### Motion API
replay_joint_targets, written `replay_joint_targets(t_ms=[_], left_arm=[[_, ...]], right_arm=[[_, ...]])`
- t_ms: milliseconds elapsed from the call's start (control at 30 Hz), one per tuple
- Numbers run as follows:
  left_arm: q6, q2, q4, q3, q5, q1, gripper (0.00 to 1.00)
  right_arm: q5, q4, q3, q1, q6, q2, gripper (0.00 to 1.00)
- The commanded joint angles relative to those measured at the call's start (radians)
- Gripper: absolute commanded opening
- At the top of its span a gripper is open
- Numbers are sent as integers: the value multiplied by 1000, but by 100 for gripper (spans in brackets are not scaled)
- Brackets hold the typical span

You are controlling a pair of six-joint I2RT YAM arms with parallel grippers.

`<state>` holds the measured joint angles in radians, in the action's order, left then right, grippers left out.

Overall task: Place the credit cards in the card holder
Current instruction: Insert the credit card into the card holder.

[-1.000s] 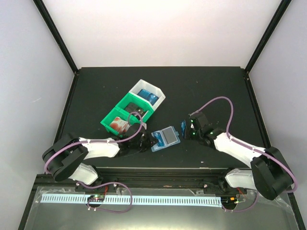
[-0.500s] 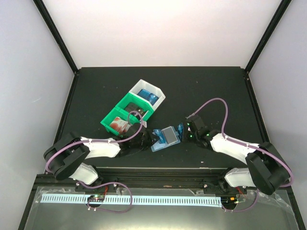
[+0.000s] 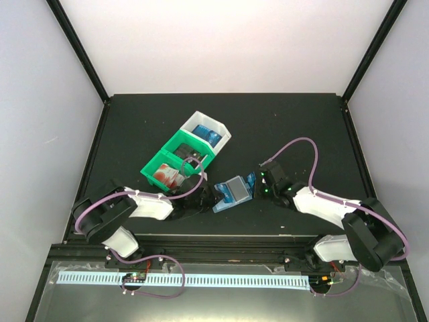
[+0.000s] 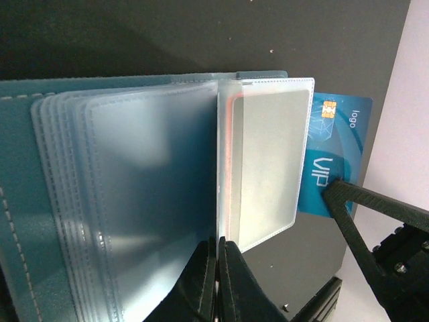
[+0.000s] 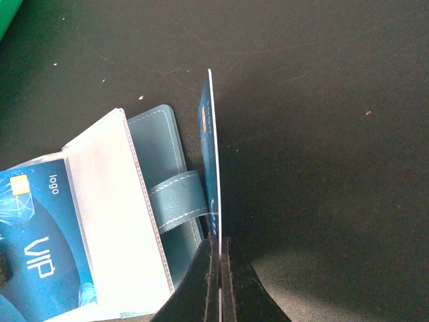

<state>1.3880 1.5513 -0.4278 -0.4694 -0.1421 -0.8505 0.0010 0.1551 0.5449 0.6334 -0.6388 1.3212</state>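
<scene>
1. The card holder [image 3: 232, 193] lies open on the black table [image 3: 288, 127] near the front edge, between the two grippers, with its teal cover down and its clear leaves fanned up.
2. The left gripper [image 4: 217, 258] is closed. Its fingertips hold a blue VIP card, and one clear leaf stands apart from the rest of the stack. A pale red-edged card [image 4: 268, 154] sits inside it.
3. The right gripper [image 5: 219, 258] is clamped tight on a blue card [image 5: 212, 168]. In its own wrist view the card stands edge-on, just beside the holder's snap tab [image 5: 175, 201].
4. From the left wrist that card shows its face, with a chip and "VIP", sticking out past the far side of the standing leaf and partly behind it. Whether its edge has entered a pocket cannot be told.
5. The left gripper's blue card [image 5: 33, 248], also marked VIP, shows at the lower left of the right wrist view, partly under a white leaf — whether it is pocketed is unclear.
6. Behind and to the left of the holder, a green bin [image 3: 163, 153] holds red-and-white cards [image 3: 163, 176] in its near compartment. Right against it, a white bin [image 3: 226, 136] holds blue cards [image 3: 206, 134].
</scene>
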Motion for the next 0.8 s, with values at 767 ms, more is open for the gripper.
replay_joint_targets(t_ms=[767], left_arm=[[16, 2, -19, -32, 55, -19, 1]], right_arm=[[10, 17, -33, 7, -33, 37, 1]])
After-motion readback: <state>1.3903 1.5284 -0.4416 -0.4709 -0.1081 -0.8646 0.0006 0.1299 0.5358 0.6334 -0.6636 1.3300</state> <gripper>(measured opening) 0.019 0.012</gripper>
